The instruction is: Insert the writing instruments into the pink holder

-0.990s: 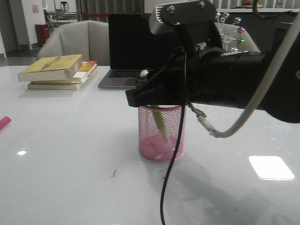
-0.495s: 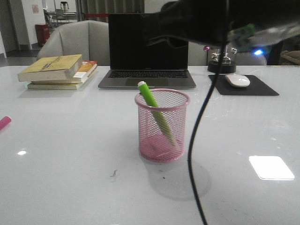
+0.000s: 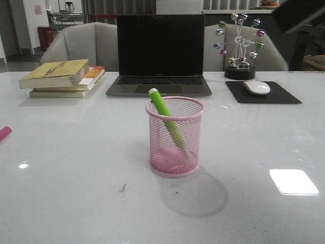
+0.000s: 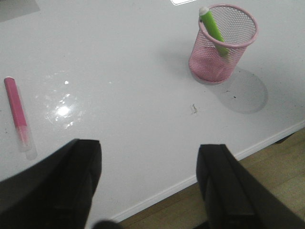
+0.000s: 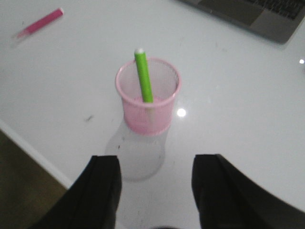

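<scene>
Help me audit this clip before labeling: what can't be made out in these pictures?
- Pink pen: front view's left edge cuts it off; only its tip shows.
- Book cover text: too small in the front view.
- Green pen's lower end: blurred behind the pink holder's mesh.
- Laptop: cropped by the right wrist view's edge.

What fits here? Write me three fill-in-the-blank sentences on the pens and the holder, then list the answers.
1. The pen leaning inside the pink holder is ____ in colour.
2. The pink pen lies on the ____, outside the holder.
3. The left gripper and the right gripper each hold ____.

Missing words: green; table; nothing
</scene>
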### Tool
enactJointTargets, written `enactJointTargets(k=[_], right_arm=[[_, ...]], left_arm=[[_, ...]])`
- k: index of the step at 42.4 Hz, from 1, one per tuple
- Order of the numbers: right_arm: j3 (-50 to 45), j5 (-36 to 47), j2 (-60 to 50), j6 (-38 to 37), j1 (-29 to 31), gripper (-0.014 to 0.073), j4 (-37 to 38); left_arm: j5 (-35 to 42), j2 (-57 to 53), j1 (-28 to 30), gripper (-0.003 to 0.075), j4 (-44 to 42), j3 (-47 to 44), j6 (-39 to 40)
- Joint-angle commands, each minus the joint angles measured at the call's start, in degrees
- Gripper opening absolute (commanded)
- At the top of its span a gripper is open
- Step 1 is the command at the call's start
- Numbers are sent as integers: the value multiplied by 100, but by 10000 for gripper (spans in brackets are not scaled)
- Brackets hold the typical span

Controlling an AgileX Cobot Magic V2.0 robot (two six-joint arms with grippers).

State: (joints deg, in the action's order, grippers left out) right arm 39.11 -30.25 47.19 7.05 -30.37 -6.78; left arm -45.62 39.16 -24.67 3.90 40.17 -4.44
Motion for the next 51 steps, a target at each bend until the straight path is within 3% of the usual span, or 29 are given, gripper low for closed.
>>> enactJointTargets(k=[1, 11, 23, 35, 43, 51], right_arm=[[157, -477, -243, 56, 6, 456, 54], [157, -768, -380, 56, 6, 456, 65], [157, -620, -380, 56, 6, 456, 60], [157, -626, -380, 56, 6, 456, 60], [157, -626, -380, 56, 6, 456, 60], [157, -626, -380, 56, 6, 456, 60]], left_arm=[[374, 30, -35, 496, 96, 165, 12], [327, 52, -35, 496, -41, 165, 375], [-512, 1219, 23, 496, -1618, 683, 1724], [-426, 2864, 1042, 496, -1642, 1437, 1527], [9, 3989, 1890, 496, -824, 1904, 700], [203, 5089, 2278, 496, -822, 2507, 645]])
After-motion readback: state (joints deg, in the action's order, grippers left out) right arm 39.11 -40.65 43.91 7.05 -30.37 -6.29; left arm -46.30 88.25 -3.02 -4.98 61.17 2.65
